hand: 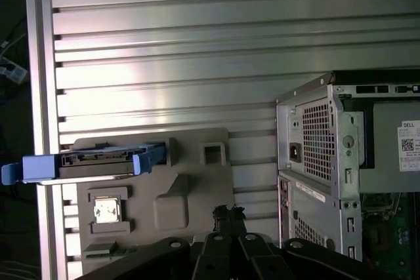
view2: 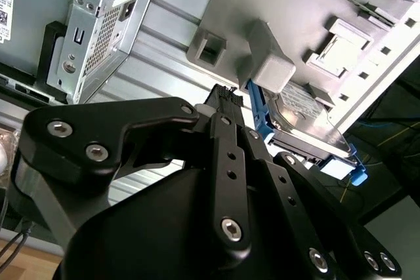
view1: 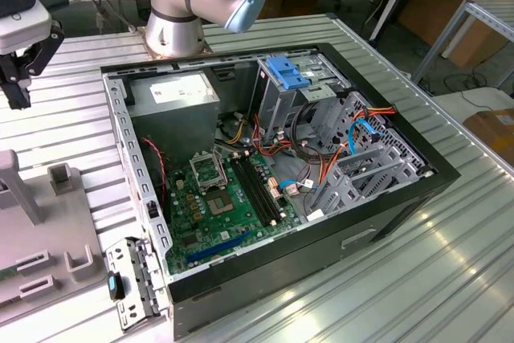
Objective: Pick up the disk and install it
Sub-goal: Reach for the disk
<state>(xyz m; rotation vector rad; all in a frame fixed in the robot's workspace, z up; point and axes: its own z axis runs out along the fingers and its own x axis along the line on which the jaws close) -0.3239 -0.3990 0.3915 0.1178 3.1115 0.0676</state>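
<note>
- The disk (hand: 85, 165) stands on edge in a slot at the far end of the grey fixture plate (hand: 197, 188), as both wrist views show. It is well apart from the open computer case (view1: 377, 222).
- It is probably stiff, fairly heavy and sensitive to knocks. Its metal faces look slick, so the blue bracket (hand: 39, 167) seems the safer place to grip.
- The gripper (hand: 228, 212) hangs over the plate at the exterior view's upper left. Its fingers are closed together, empty and clear of the disk.
</note>
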